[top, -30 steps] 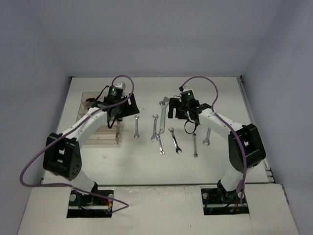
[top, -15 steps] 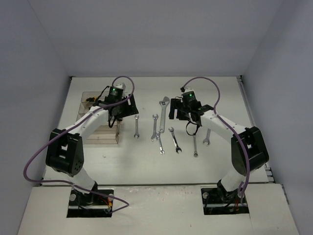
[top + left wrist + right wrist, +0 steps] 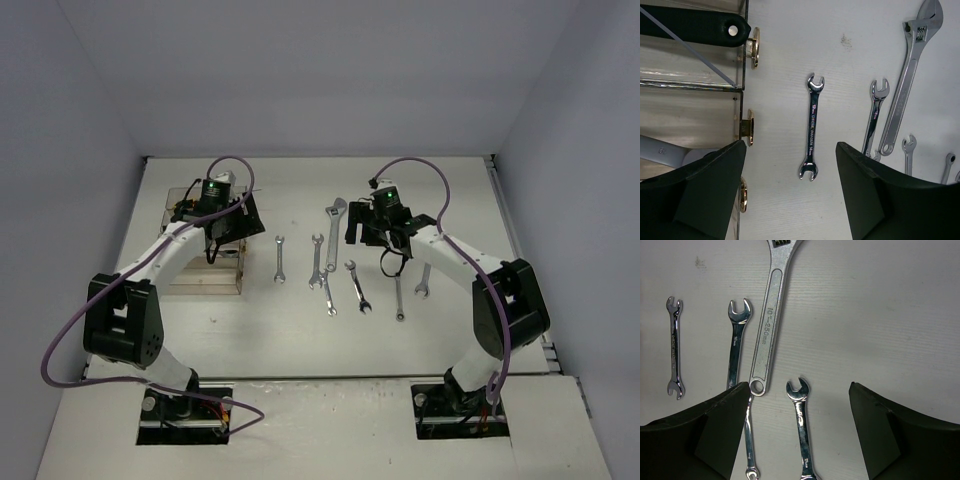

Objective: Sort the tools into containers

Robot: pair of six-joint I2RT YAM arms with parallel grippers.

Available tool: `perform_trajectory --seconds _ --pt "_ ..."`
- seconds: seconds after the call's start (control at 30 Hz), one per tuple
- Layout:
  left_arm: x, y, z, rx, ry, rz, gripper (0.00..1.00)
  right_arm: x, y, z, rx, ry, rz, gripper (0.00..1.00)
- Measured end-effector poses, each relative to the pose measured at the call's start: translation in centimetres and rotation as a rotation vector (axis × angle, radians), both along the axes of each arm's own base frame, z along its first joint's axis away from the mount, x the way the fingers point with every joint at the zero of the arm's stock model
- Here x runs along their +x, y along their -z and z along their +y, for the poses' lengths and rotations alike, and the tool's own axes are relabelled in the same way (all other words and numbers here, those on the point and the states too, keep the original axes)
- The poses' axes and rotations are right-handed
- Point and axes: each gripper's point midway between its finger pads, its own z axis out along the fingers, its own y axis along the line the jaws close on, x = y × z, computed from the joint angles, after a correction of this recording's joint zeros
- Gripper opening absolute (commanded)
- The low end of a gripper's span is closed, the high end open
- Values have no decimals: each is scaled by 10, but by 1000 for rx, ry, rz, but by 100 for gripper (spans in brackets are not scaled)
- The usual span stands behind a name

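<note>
Several silver wrenches lie in the middle of the table: a small double open-end wrench [image 3: 279, 258], a combination wrench [image 3: 316, 260], a big adjustable wrench [image 3: 334, 218] and more to the right [image 3: 357, 285]. The clear containers [image 3: 205, 280] stand at the left. My left gripper [image 3: 225, 238] hangs open and empty over their right edge [image 3: 740, 100], with the small wrench [image 3: 811, 127] on the table ahead of it. A black-handled tool [image 3: 690, 24] and a grey wrench [image 3: 665, 152] lie in the bins. My right gripper [image 3: 800, 395] is open above a combination wrench [image 3: 802, 430].
In the right wrist view the adjustable wrench [image 3: 771, 320], a combination wrench [image 3: 735, 345], the small double open-end wrench [image 3: 674, 347] and a thin wrench [image 3: 749, 440] lie to the left. Two more wrenches [image 3: 399, 298] [image 3: 423, 280] lie under the right arm. Brass knobs are on the fronts of the bins.
</note>
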Motion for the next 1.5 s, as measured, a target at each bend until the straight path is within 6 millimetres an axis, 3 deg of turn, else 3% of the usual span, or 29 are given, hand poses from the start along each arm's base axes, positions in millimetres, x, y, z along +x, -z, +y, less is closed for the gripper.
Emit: perform_trajectory --seconds 0.27,0.43,0.57,0.67,0.87,1.1,1.33,1.5 --pt "5 -15 -1 -1 10 -46 70 0 0 0 -1 -1 0 77" --pt "21 -39 -7 -15 23 -120 70 4 1 1 -6 -5 -1 77" --pt "30 -56 -19 -33 48 -172 70 11 6 2 -29 -6 3 75" --pt "27 -59 -27 -39 69 -174 70 28 8 4 -55 4 -8 72" --pt "4 -72 -26 -36 81 -165 70 66 23 17 -96 30 -6 72" --pt "-42 -91 -9 5 85 -170 70 86 53 37 -184 42 33 71" --pt "-78 -80 6 63 89 -119 70 100 76 55 -254 57 44 65" --pt "-90 -67 11 81 86 -75 70 109 82 58 -279 89 34 60"
